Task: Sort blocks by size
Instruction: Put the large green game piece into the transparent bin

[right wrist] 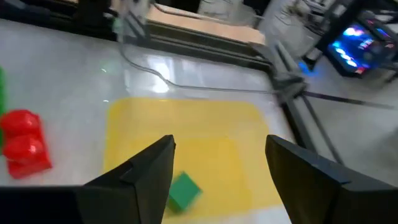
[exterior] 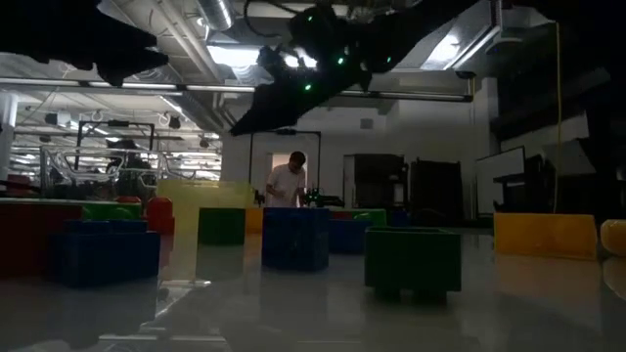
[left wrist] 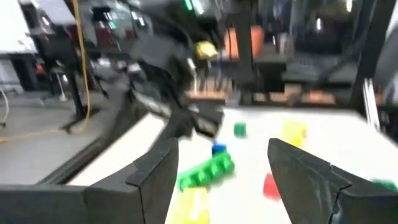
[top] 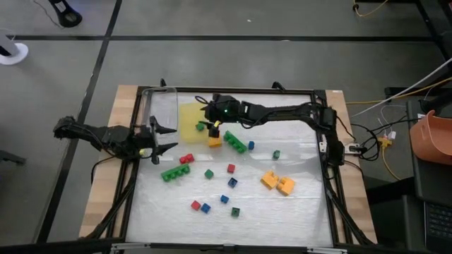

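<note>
**Kid:** White worktop (top: 296, 212), big dim room behind it. What are you doing up there?

**Me:** I'm sorting the blocks (top: 212, 173) by size. They lie all over the worktop: tiny cubes in red, blue and green, and some longer ones.

**Kid:** Are they heavy?

**Me:** I think they're very light. They look like hard plastic, so they won't squash. But they're smooth, and the worktop is shiny, so a bump could make one slide away.

**Kid:** Where do you grab one?

**Me:** On two flat sides, across the middle. For a long one like the green brick (top: 236, 144), I'd pinch across the short way. Grabbing a corner would likely make it pop out.

**Kid:** Which one are you near?

**Me:** A small green cube (right wrist: 183, 191). It sits on the yellow tray (right wrist: 205, 134), near its edge. My right hand (top: 210, 123) is well above it, fingers partly open, holding nothing.

**Kid:** What's beside the tray?

**Me:** A red brick (right wrist: 23, 149) lies on the worktop beside the tray. A clear container (top: 161, 107) stands at the tray's left side.

**Kid:** And your other hand?

**Me:** My left hand (top: 161, 140) is moving at the left edge of the worktop, fingers apart, empty too.
</note>
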Robot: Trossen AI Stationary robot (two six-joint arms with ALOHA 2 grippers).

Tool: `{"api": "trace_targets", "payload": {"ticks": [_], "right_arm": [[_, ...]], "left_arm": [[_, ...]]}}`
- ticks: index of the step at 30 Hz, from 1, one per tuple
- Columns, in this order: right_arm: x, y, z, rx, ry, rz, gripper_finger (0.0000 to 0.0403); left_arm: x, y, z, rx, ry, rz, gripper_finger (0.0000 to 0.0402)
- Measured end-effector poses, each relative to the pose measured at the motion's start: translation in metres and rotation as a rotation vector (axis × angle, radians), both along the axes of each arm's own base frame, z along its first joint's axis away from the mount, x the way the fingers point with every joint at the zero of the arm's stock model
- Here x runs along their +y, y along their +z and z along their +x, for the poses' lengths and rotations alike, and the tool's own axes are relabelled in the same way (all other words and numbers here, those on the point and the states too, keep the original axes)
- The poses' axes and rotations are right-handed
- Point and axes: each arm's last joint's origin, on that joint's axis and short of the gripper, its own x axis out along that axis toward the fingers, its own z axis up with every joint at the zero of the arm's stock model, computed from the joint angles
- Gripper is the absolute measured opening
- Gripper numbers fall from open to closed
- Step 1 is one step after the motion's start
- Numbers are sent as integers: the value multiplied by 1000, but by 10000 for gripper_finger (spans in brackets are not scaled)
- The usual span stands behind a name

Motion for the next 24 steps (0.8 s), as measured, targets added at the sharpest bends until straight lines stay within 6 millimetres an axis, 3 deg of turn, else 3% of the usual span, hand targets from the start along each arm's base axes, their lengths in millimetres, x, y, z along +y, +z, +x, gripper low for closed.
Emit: {"api": "trace_targets", "payload": {"ticks": [9,14,18,24], "right_arm": [[6,31,-32,181,6,-28,253],[11,43,-53,301,13,0,253],[18,53,-69,374,23,16,253],[28,56,-79,452,44,27,253]], "left_arm": [[-17,23,36,344,-18,-37,235],[-31,30,53,512,-2,-155,235],[-44,25,62,635,-25,-297,235],[-62,0,68,832,2,-453,235]]}}
